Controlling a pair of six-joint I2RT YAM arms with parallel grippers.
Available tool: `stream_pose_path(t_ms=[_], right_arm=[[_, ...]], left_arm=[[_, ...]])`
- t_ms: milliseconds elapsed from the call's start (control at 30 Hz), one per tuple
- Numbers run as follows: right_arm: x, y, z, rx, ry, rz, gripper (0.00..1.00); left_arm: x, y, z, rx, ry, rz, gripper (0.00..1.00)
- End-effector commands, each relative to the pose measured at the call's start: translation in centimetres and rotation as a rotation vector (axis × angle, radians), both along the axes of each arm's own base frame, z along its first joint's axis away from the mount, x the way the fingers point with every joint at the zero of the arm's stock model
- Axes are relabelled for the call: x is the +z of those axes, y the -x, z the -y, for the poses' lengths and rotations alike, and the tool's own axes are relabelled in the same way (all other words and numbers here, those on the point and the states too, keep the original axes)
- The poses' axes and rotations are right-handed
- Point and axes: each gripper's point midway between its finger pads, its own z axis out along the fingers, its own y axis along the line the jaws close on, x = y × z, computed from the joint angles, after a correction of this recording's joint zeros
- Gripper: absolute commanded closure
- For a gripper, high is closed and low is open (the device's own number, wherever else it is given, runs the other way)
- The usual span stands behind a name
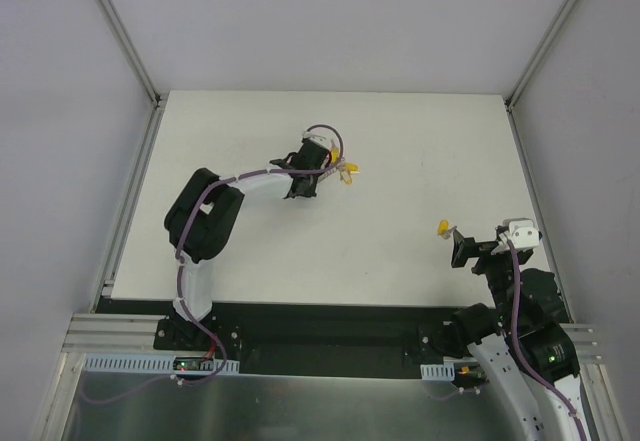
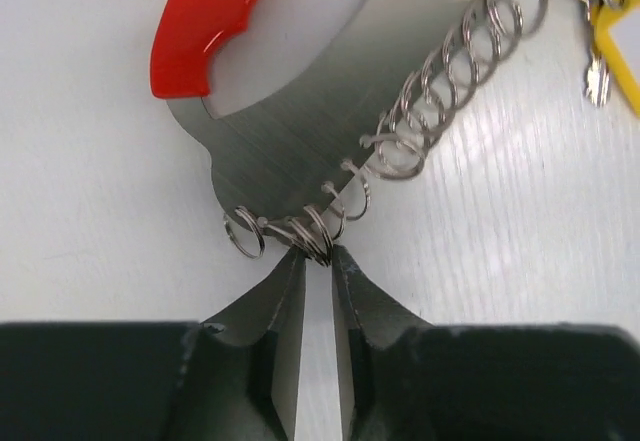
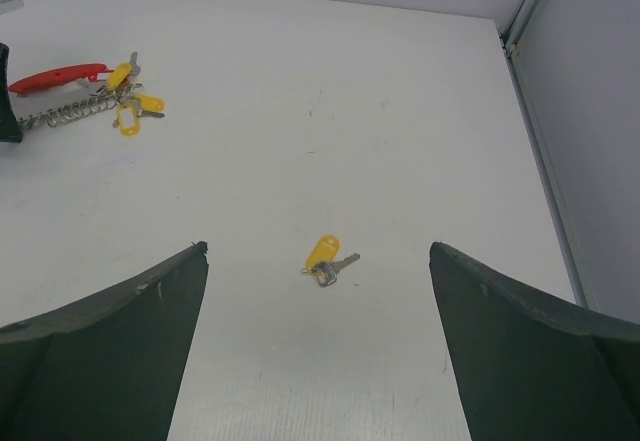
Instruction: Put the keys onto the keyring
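The keyring [image 2: 300, 131] is a silver plate with a red curved band [image 2: 215, 16], a coiled chain [image 2: 450, 71] and small rings. It lies at the table's middle back [image 1: 345, 170]. My left gripper [image 2: 318, 253] is shut on the small rings at the plate's edge, and it shows from above in the top view [image 1: 325, 171]. A yellow-headed key [image 2: 620, 41] hangs at the bunch's far end. One loose yellow-headed key [image 3: 325, 256] lies on the table between and just ahead of the tips of my open, empty right gripper [image 3: 318, 251], at the right [image 1: 441, 227].
The right wrist view shows the keyring [image 3: 70, 96] far off to the left with yellow keys [image 3: 130, 113] on it. The white table [image 1: 400, 141] is bounded by metal frame rails [image 1: 530, 176], one close to the right arm.
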Motion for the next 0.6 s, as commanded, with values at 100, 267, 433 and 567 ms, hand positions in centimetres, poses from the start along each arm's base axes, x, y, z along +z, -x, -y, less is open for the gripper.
stream_pose_path(t_ms=[100,267,433,567], right_arm=[[3.4,2.5,0.9,0.015,-0.074,0.204,0.04],[3.3,2.5,0.8,0.018,-0.075,0.203,0.04],[3.4,2.6,0.8,0.023,-0.075,0.203,0.04],[3.5,2.6,0.6,0.029,-0.08,0.207,0.04]], left_arm=[[-4.2,11.5,-2.1,-0.012,0.042,-0.381,0.96],[-3.4,15.6,-2.1,-0.009,0.076,-0.409,1.0],[-2.7,20.3,-3.1,-0.002,0.087,-0.427,1.0],[-1.6,23.4,-3.4,-0.016,0.107,-0.416,0.89]])
